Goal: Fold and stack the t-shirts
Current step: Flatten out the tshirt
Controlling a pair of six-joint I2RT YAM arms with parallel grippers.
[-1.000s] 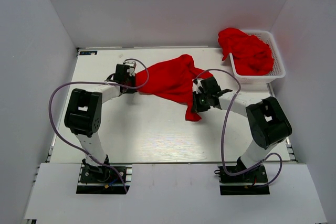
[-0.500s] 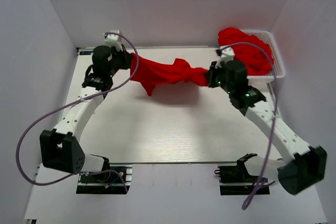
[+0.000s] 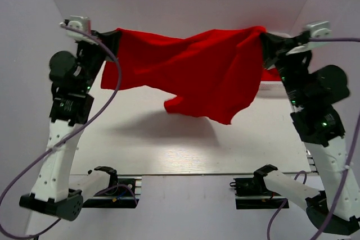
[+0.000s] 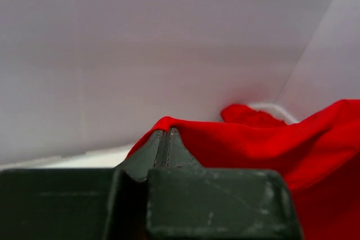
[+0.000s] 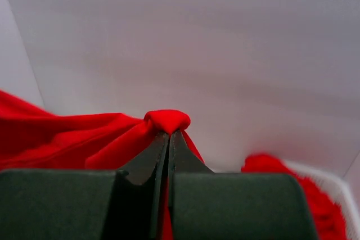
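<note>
A red t-shirt (image 3: 197, 71) hangs spread in the air high above the white table (image 3: 169, 144). My left gripper (image 3: 115, 34) is shut on its left top corner, which shows as red cloth (image 4: 225, 144) at the fingertips (image 4: 159, 139) in the left wrist view. My right gripper (image 3: 262, 34) is shut on its right top corner, a small bunch of cloth (image 5: 167, 120) above the fingertips (image 5: 179, 144). The shirt's lower edge hangs free above the table. More red shirts (image 5: 315, 195) lie in the basket, mostly hidden in the top view.
The white basket (image 3: 281, 85) stands at the back right, mostly hidden behind the right arm and the shirt; its rim (image 4: 270, 108) shows in the left wrist view. White walls close in on three sides. Purple cables (image 3: 112, 82) loop off both arms.
Both arms have risen steeply and moved apart. The shirt went from a stretched twisted band just above the table to a spread sheet hanging high in the air.
</note>
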